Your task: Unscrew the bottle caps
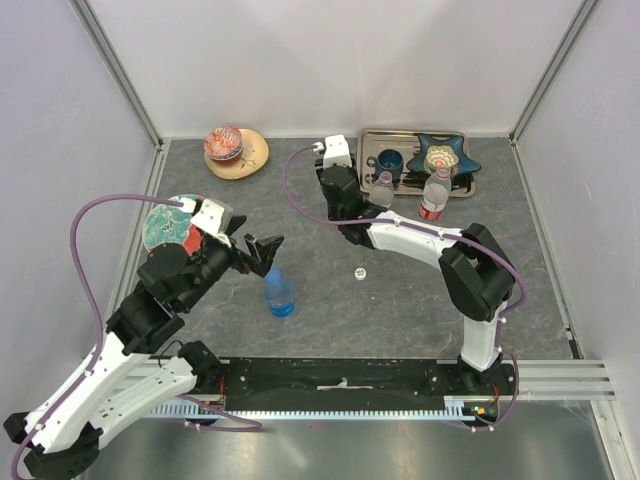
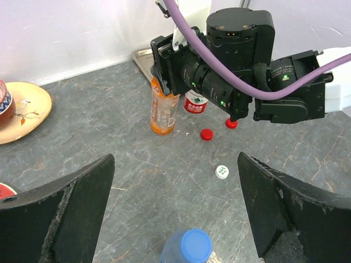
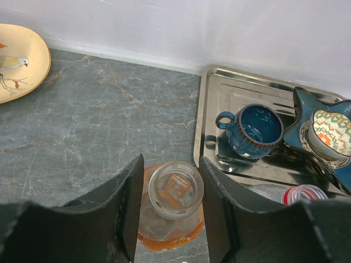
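Right gripper (image 3: pixel 174 204) opening around uncapped orange-liquid bottle (image 3: pixel 175 189), left gripper (image 2: pixel 175 211) spread wide near blue-capped bottle (image 2: pixel 186 247), blue cup (image 3: pixel 255 131) in steel tray (image 3: pixel 219 87).

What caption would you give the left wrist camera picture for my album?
Open left fingers hover over a blue-capped bottle; opposite, the right fingers open around an orange bottle beside three loose caps.

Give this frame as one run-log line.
left tool: open, by blue bottle | blue cap: on | right tool: opening around orange bottle, uncapped | white cap, near red cap, far red cap: loose on table
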### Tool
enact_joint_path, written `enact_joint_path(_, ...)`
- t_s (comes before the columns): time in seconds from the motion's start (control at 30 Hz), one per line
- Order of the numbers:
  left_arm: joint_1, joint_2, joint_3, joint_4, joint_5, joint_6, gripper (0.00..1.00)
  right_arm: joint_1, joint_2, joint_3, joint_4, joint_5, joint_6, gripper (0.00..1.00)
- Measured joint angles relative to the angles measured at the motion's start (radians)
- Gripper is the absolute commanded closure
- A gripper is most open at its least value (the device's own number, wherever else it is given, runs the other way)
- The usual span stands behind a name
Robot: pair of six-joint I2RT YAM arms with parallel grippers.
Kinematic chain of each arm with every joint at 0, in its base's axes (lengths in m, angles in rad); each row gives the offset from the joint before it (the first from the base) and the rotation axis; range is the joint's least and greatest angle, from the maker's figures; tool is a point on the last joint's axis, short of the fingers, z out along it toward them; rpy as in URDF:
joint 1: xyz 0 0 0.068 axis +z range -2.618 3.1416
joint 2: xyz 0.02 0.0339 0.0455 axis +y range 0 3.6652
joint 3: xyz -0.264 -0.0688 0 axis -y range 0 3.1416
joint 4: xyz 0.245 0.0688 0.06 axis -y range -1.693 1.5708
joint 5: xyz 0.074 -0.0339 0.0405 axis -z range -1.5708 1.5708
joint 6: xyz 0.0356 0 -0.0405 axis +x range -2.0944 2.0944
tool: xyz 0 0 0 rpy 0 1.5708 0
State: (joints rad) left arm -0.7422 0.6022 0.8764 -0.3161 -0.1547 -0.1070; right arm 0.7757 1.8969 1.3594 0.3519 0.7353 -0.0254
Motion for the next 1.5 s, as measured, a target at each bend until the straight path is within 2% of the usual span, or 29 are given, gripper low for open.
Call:
enact_joint_path(0.4,0.0,0.01,0.0,0.004,0.005,0.0,0.0,0.0,-0.002,0.058,-0.102,-0.001,0.034,0.41)
enact_joint_path(0.6,0.0,0.013,0.0,0.004,0.008,0.0,0.01,0.0,-0.011,0.079,-0.129,-0.002,0.041,0.33)
enact_joint_path(0.73,0.0,0.013,0.0,0.004,0.008,0.0,0.0,0.0,-0.023,0.085,-0.147,-0.002,0.046,0.24)
enact_joint_path(0.93,0.0,0.014,0.0,0.004,0.006,0.0,0.0,0.0,-0.091,0.097,-0.209,-0.015,0.076,0.22)
enact_joint_path(1.03,0.0,0.018,0.001,0.004,-0.011,0.0,0.0,0.003,-0.191,0.098,-0.267,-0.034,0.118,0.23)
enact_joint_path(1.17,0.0,0.031,0.009,-0.002,-0.089,-0.008,0.0,0.016,-0.401,0.079,-0.322,-0.138,0.179,0.27)
enact_joint_path(1.27,0.0,0.035,0.028,-0.024,-0.212,-0.029,0.0,0.05,-0.566,0.019,-0.34,-0.27,0.206,0.28)
enact_joint_path(1.4,0.0,0.022,0.047,-0.053,-0.401,-0.045,0.01,0.161,-0.658,-0.063,-0.383,-0.428,0.23,0.24)
enact_joint_path(1.5,0.0,-0.005,0.047,-0.056,-0.517,-0.043,0.01,0.247,-0.651,-0.144,-0.422,-0.511,0.259,0.2)
